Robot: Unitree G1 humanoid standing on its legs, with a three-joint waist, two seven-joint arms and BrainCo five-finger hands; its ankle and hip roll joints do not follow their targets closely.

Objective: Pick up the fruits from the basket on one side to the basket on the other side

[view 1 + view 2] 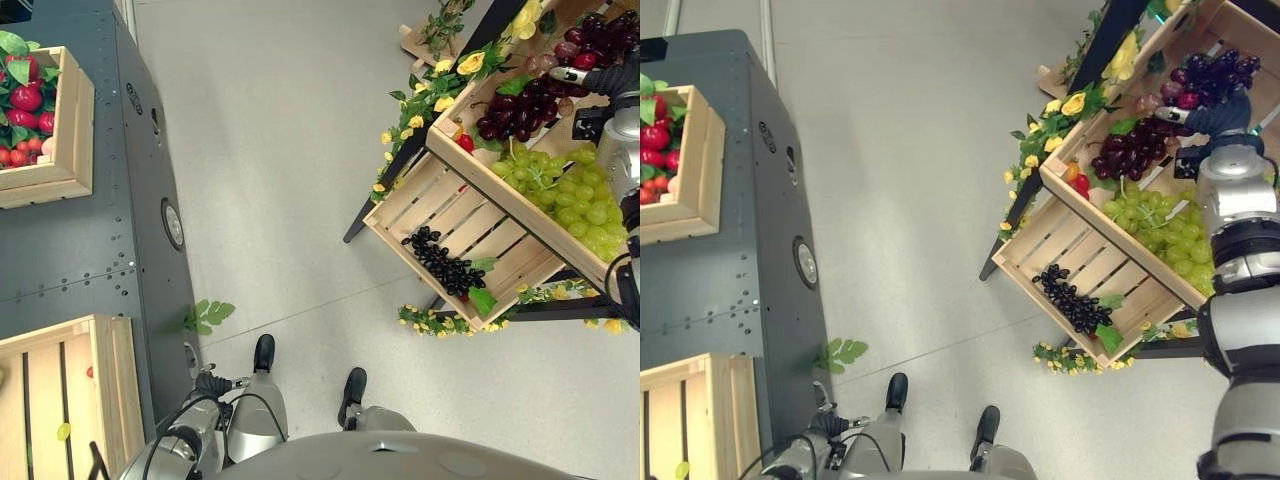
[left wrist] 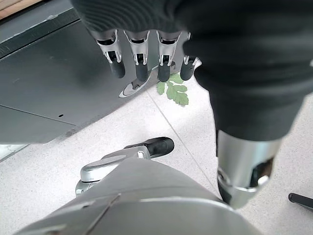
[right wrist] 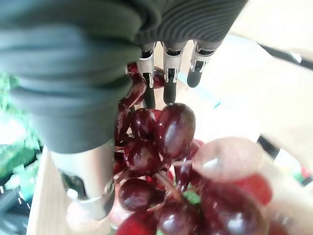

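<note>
A tilted wooden crate (image 1: 445, 150) on the right holds dark red grapes (image 1: 522, 106) and green grapes (image 1: 570, 200). My right hand (image 1: 1215, 114) reaches over the dark red bunch. In the right wrist view its fingers (image 3: 169, 81) are straight above the red grapes (image 3: 168, 132), which lie between them and the thumb (image 3: 88, 181); no curl round the bunch shows. A lower crate (image 1: 440, 205) holds black grapes (image 1: 445, 264). My left hand (image 2: 142, 54) hangs open with nothing in it beside the grey cabinet (image 1: 90, 250).
On the cabinet stand a crate of red fruit (image 1: 70, 150) at the far left and a bare wooden crate (image 1: 105, 390) nearer me. The crates on the right sit on a black stand (image 1: 400, 170) trimmed with yellow flowers (image 1: 440, 85). Open floor lies between.
</note>
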